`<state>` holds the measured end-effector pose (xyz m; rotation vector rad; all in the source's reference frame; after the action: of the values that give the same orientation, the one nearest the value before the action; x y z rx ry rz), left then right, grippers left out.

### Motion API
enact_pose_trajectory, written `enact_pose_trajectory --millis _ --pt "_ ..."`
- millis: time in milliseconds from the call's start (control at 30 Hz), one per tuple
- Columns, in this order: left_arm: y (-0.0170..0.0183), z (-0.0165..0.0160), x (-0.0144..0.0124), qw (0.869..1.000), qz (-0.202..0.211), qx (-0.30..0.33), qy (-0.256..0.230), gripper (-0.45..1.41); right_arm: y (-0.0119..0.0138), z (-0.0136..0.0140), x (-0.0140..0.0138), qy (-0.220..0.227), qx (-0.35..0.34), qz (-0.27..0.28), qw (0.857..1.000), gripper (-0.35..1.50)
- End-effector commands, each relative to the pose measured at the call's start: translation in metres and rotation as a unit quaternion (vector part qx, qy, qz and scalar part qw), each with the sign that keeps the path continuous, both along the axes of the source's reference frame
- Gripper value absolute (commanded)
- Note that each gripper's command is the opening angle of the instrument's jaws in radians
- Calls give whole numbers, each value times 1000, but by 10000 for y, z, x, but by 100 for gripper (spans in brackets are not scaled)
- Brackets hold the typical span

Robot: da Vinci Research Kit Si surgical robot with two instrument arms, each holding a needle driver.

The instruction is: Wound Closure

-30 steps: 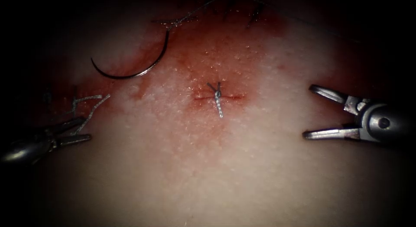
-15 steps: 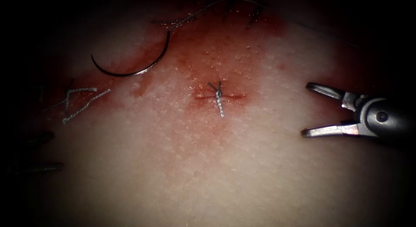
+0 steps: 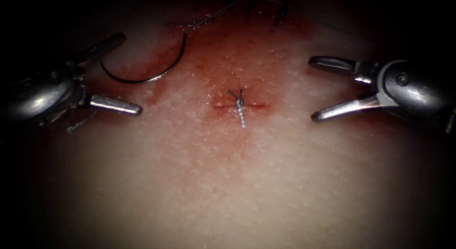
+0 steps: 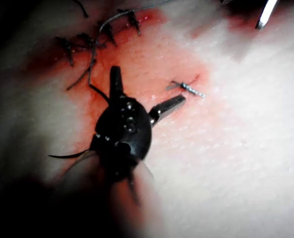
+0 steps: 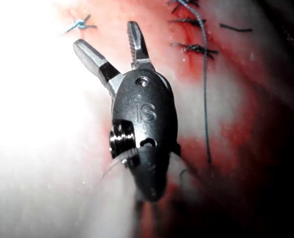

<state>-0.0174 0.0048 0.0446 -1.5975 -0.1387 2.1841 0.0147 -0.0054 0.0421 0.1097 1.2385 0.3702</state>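
Tissue (image 3: 228,182) lies bare and pale along the near edge of the endoscope view, reddening with fluid (image 3: 209,68) toward the middle. Farther in, the short cut (image 3: 240,106) runs sideways, crossed by one knotted stitch (image 3: 239,104) with trimmed tails. Either side of it stand the two tools, both empty. The left tool (image 3: 127,73) comes in on the cut's left with its jaws spread wide, one jaw pointing toward the cut and the other angled up and away; it grips nothing. The right tool (image 3: 312,90) sits on the cut's right, well apart from the stitch, jaws likewise gaping and holding nothing.

Just beyond the left tool, the curved needle (image 3: 156,77) lies loose on the tissue, left of the cut, its arc bowing between that tool's open jaws; whether a jaw touches it cannot be told. The needle does not pierce the tissue. Thread (image 3: 209,17) runs from its upper end along the far side, past a row of dark older stitches (image 3: 278,15).
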Motion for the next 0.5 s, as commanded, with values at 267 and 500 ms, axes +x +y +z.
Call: enact_pose_trajectory --millis 267,500 --pt "-2 43 -16 997 33 9 -64 66 1 12 -1 -9 -8 18 1000 89" --pt "-7 65 -15 995 58 34 -78 69 8 14 -6 -3 -12 37 999 88"
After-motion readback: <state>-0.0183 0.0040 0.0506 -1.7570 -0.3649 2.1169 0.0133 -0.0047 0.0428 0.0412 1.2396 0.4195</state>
